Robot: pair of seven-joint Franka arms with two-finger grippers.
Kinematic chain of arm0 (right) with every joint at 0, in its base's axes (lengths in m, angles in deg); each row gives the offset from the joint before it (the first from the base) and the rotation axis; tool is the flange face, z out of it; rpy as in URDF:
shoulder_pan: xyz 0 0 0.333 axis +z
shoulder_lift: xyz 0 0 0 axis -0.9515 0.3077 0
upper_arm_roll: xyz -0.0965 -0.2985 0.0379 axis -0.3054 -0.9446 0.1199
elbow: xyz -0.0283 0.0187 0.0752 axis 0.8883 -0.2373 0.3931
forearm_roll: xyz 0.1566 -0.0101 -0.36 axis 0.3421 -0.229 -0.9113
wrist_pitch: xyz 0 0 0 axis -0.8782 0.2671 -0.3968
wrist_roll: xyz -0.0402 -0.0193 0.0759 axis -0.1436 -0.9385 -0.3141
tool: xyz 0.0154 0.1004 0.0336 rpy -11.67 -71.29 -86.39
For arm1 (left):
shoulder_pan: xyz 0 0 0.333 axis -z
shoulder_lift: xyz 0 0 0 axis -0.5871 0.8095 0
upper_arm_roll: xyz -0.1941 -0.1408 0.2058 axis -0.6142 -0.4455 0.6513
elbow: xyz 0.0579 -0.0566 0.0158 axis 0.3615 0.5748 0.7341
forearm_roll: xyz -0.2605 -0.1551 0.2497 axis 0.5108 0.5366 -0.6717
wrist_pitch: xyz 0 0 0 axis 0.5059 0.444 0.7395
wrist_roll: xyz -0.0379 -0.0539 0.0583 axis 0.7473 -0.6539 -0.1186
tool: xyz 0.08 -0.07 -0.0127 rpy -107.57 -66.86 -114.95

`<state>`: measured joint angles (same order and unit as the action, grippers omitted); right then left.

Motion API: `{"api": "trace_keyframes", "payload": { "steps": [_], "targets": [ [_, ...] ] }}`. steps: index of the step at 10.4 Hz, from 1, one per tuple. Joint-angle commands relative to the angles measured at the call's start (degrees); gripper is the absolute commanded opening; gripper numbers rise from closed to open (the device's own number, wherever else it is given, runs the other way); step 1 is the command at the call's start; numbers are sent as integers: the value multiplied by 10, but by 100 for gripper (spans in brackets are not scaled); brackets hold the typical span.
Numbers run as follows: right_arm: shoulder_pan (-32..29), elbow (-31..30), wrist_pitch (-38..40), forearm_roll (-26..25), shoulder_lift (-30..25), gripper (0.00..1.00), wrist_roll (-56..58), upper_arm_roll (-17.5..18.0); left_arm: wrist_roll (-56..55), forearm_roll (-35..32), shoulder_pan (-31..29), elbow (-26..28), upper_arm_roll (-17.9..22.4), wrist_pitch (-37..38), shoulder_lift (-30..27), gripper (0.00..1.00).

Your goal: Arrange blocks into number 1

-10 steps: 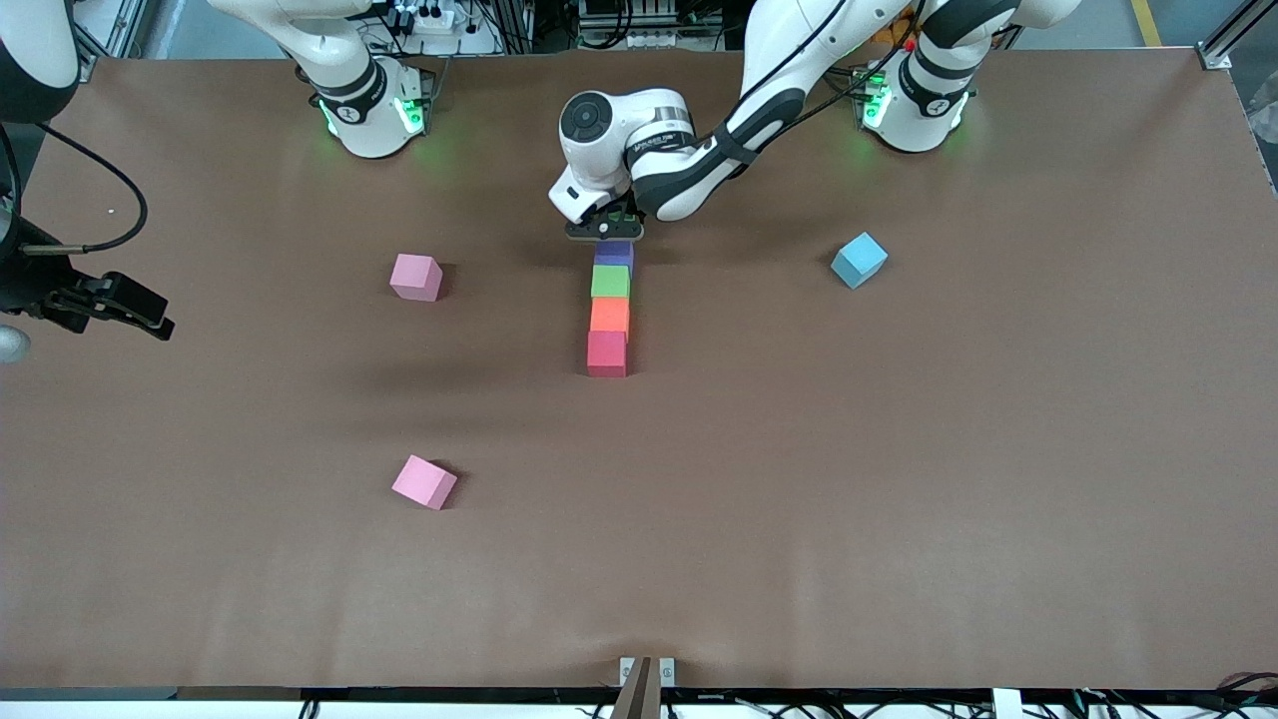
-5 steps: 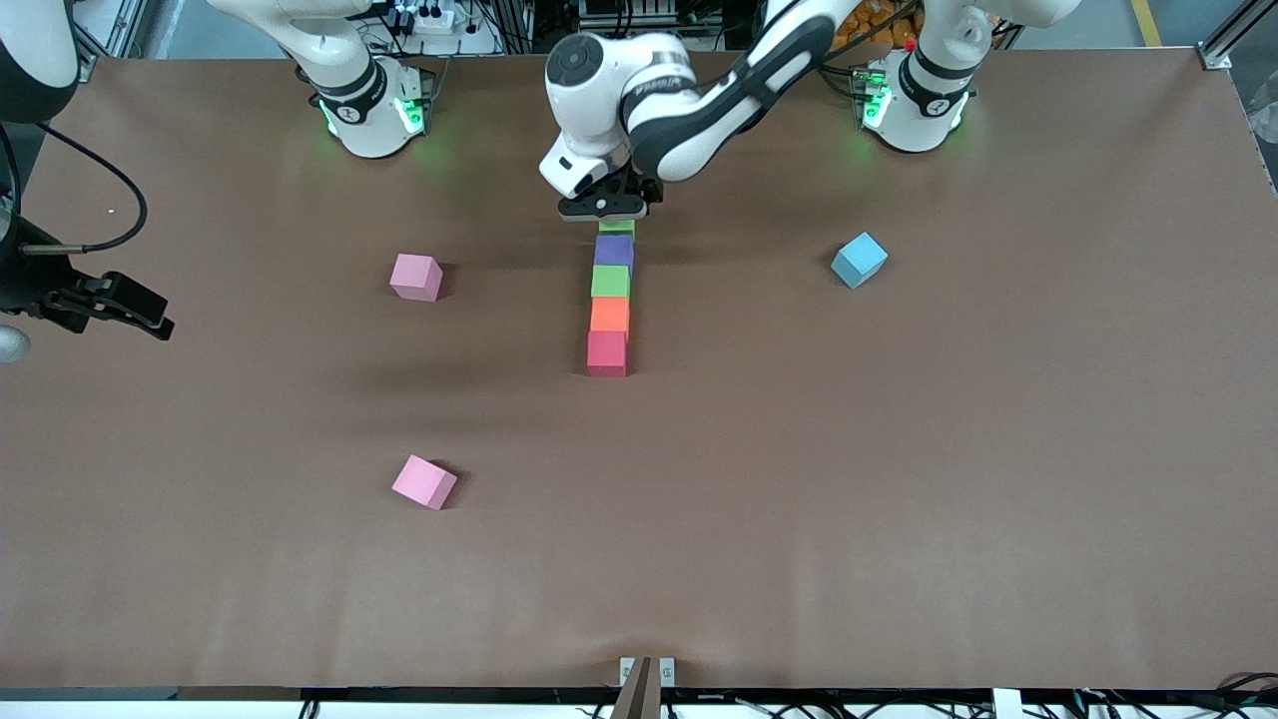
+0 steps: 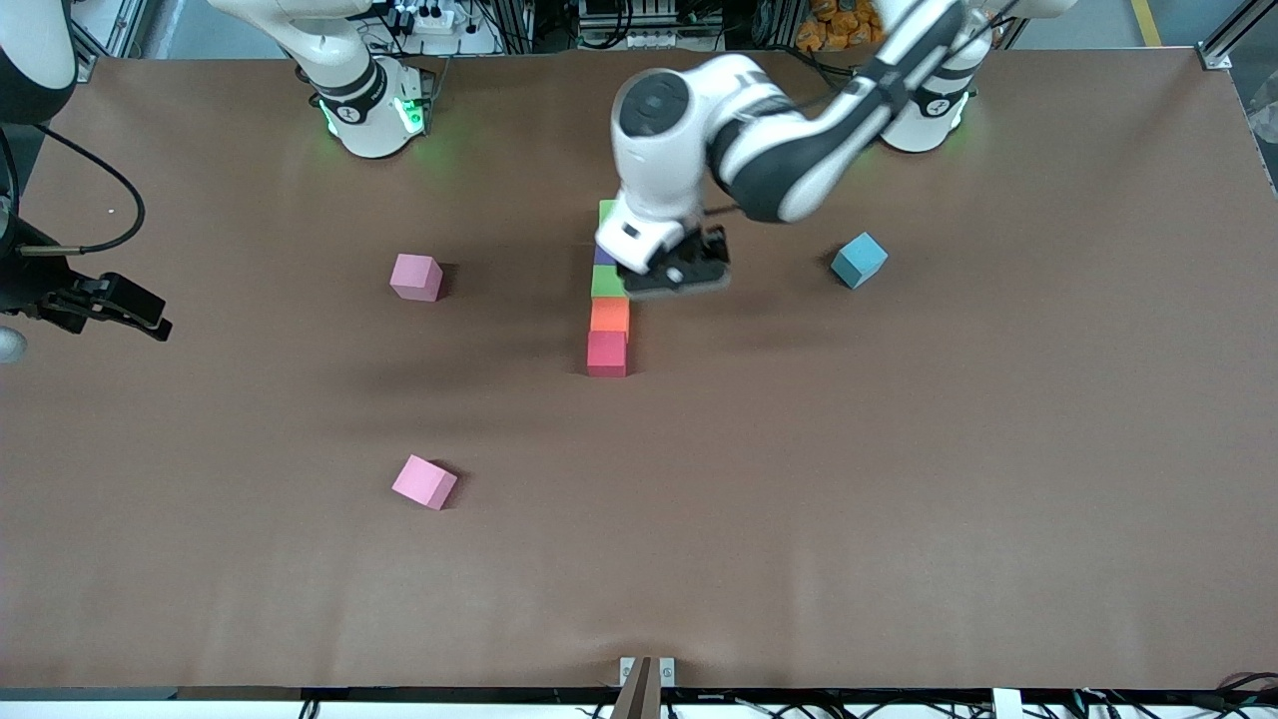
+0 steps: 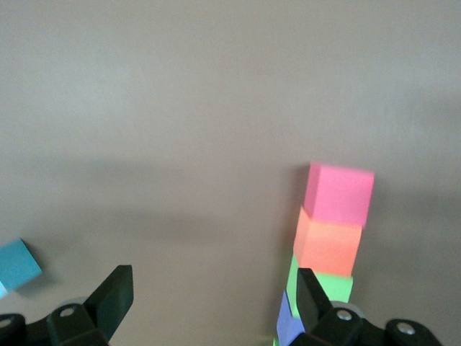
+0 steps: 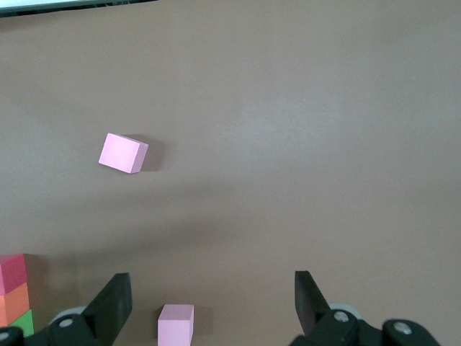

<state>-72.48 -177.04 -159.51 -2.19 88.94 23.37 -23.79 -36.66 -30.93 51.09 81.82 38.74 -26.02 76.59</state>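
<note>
Five blocks lie in one straight line at mid-table: a light green block (image 3: 606,210) farthest from the front camera, then a purple one (image 3: 602,257) mostly hidden by the left arm, a second green (image 3: 608,282), orange (image 3: 609,314) and red (image 3: 606,353). My left gripper (image 3: 684,280) hangs open and empty over the table just beside the purple and green blocks, toward the left arm's end. Its wrist view shows red (image 4: 338,194), orange (image 4: 328,245), green (image 4: 338,286) and purple (image 4: 287,326) beside one finger (image 4: 310,292). My right gripper (image 3: 150,320) waits open at the right arm's end of the table.
Two pale pink cubes (image 3: 416,277) (image 3: 424,482) lie toward the right arm's end; they also show in the right wrist view (image 5: 122,153) (image 5: 176,321). A light blue cube (image 3: 859,260) (image 4: 18,264) sits toward the left arm's end. Brown table cover (image 3: 899,479) all round.
The left gripper rose off the farthest green block, leaving it at the line's end, then swung toward the front camera and the left arm's end. The right arm stayed still.
</note>
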Motion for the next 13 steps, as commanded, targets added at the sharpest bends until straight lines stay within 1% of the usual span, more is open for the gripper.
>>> {"api": "trace_keyframes", "payload": {
  "steps": [1,4,5,6,7,8,10,12,13],
  "targets": [
    [-7,16,11,10,7,100,6,4,64,8,-44,-23,-3,34,-16,100],
    [-7,17,11,9,7,100,4,3,125,8,-89,-20,-4,91,-37,100],
    [-7,17,11,9,7,100,4,3,160,17,-92,-17,9,107,-58,100],
    [-7,17,10,9,7,100,4,3,189,39,-79,-12,61,115,-77,100],
    [-8,17,11,9,7,100,5,4,226,71,-61,3,107,114,-98,100],
    [-7,17,11,9,7,100,5,3,272,89,-56,22,149,114,-121,100],
    [-8,18,11,8,7,100,4,3,325,119,-52,80,209,114,-176,100],
    [-7,18,11,4,7,100,5,3,331,137,-32,148,281,115,-234,100],
    [-6,18,11,0,7,100,5,3,356,140,-31,160,309,117,-251,100]
  ]
}}
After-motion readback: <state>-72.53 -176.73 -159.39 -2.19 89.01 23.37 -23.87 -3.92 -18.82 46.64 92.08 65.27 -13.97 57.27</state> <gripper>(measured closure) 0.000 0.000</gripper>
